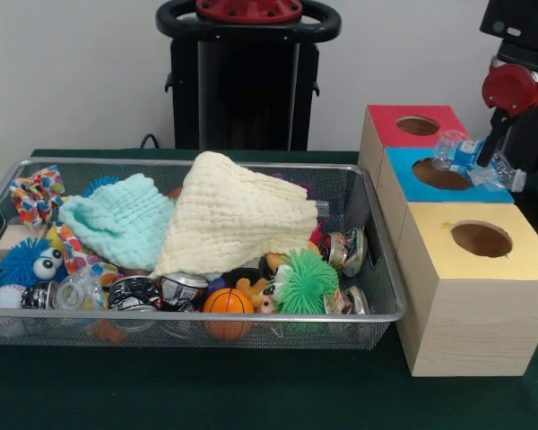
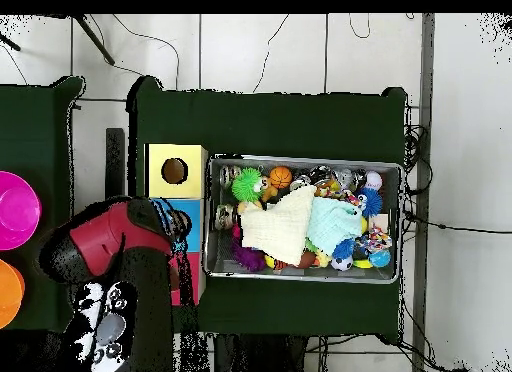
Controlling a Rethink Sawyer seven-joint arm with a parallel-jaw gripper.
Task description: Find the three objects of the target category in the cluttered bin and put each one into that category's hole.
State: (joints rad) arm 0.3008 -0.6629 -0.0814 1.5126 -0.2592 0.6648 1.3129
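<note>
Hand hangs just over the blue box, closed around a clear bottle held tilted above that box's hole, presumably so it falls straight in. Bin beside the boxes is full of toys, with two cloths heaped on top, likely hiding other targets.

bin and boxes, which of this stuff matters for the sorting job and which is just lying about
In the job:
wire bin
clear plastic item at the gripper
blue box
red box
yellow box

Lying about:
yellow cloth
mint cloth
pink plate
orange plate
</note>
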